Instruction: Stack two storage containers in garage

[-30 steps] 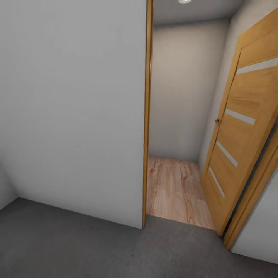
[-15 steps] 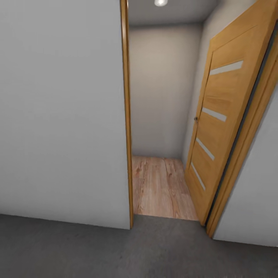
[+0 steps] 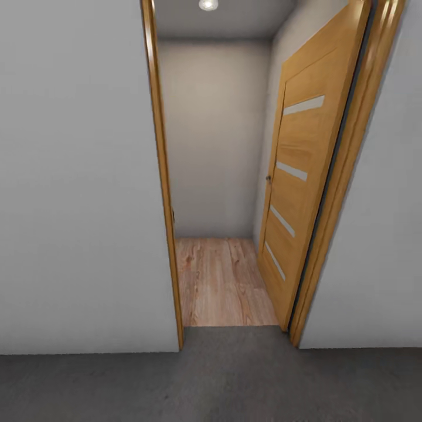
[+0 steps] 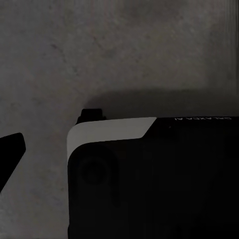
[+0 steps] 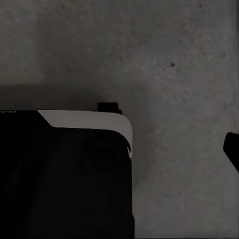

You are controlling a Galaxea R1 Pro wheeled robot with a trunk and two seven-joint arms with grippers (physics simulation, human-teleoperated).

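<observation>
Doorway (image 3: 223, 176): dead ahead, wood-plank floor (image 3: 223, 281) beyond, grey concrete floor (image 3: 211, 381) underfoot.
Risk: tight gap; the base could clip the open door (image 3: 299, 176) or the door frame (image 3: 161, 176) if it drifts (my read).
Jaws: can't tell for either gripper, and no hold visible.
Containers: none here, presumably through the doorway.

Dark grey speckled floor (image 3: 223, 381), white walls (image 3: 76, 187), orange-brown wooden door (image 3: 302, 176) with pale stripes, light wood planks (image 3: 223, 284)
</observation>
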